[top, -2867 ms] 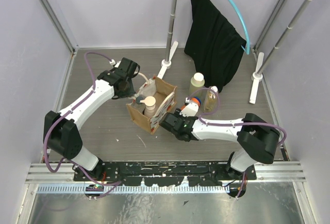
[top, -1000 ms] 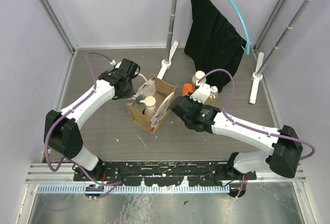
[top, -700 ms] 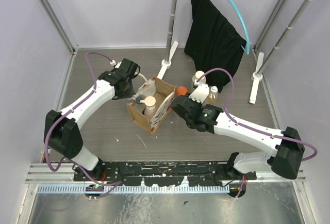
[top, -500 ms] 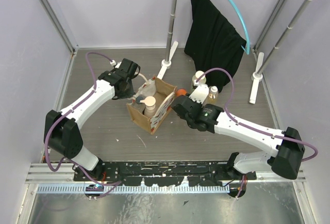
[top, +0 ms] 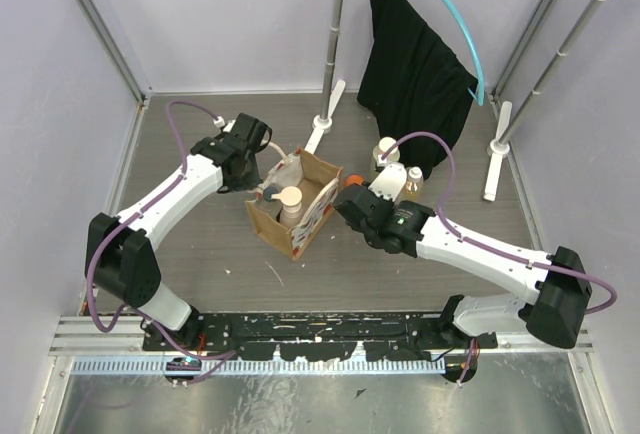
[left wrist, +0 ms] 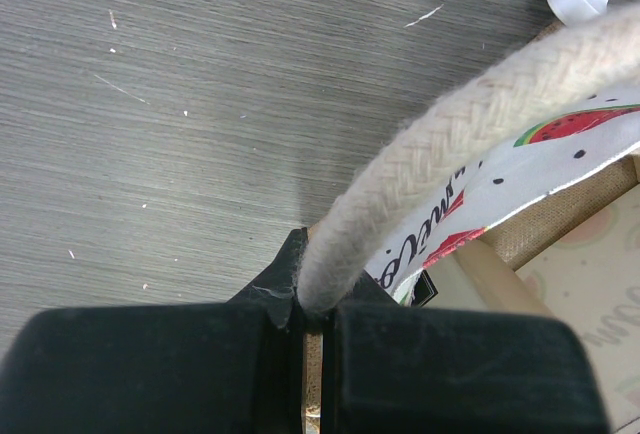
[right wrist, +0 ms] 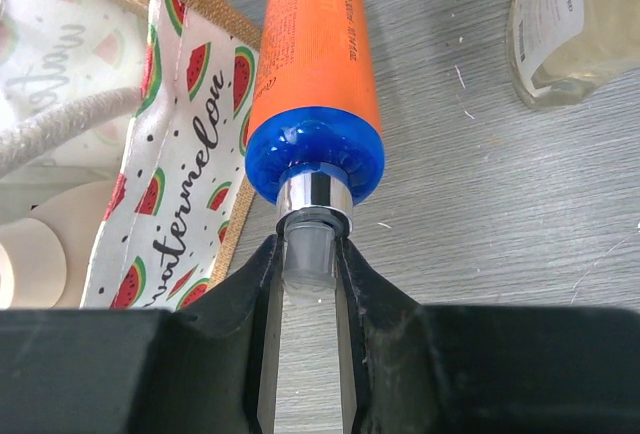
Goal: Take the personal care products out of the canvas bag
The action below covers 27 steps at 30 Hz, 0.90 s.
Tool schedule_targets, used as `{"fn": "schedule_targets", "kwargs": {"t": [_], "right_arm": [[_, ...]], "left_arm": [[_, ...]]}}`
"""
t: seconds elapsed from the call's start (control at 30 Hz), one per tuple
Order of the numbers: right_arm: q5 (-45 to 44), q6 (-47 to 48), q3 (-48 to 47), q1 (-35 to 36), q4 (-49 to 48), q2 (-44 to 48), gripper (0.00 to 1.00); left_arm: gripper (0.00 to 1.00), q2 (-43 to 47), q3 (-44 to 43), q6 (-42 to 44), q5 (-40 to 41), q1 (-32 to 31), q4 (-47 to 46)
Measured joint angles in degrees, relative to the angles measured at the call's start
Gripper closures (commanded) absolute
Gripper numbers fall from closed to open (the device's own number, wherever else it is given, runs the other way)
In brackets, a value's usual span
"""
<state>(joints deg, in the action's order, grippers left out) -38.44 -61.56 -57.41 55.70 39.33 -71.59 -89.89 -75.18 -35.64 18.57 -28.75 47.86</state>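
Note:
The canvas bag (top: 300, 216) stands open mid-table, its watermelon-print side (right wrist: 190, 179) facing right. My left gripper (top: 266, 176) is shut on the bag's cream rope handle (left wrist: 450, 144), which comes out from between the jaws. My right gripper (right wrist: 308, 254) is shut on the small nozzle of the orange bottle (right wrist: 318, 64), just below its blue cap (right wrist: 315, 159). It holds the bottle outside the bag, close to the printed side. A beige bottle with a cream cap (top: 290, 197) is inside the bag. A beige bottle (top: 386, 150) and a clear amber one (top: 411, 182) stand on the table to the right.
A black garment (top: 415, 64) hangs from a blue hanger on a rack at the back right. The rack's posts and white feet (top: 497, 149) stand behind the bottles, and another white foot (top: 325, 124) lies just behind the bag. Side walls close in the table.
My right gripper has carried the orange bottle a little farther back. The left gripper and the bag have not moved.

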Motion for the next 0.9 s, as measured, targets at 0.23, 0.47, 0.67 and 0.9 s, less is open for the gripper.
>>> {"fn": "schedule_targets", "kwargs": {"t": [0.23, 0.47, 0.67, 0.9], "right_arm": [[0.0, 0.5, 0.9, -0.9, 0.2, 1.3, 0.70], [0.0, 1.7, 1.1, -1.5, 0.2, 2.3, 0.99], [0.0, 1.8, 1.2, -1.8, 0.1, 2.3, 0.99], [0.0, 3.4, 0.9, -2.8, 0.2, 2.3, 0.99]], "left_arm": [[1.00, 0.0, 0.0, 0.0, 0.0, 0.0, 0.0], [1.00, 0.0, 0.0, 0.0, 0.0, 0.0, 0.0], [1.00, 0.0, 0.0, 0.0, 0.0, 0.0, 0.0], [1.00, 0.0, 0.0, 0.0, 0.0, 0.0, 0.0]]}}
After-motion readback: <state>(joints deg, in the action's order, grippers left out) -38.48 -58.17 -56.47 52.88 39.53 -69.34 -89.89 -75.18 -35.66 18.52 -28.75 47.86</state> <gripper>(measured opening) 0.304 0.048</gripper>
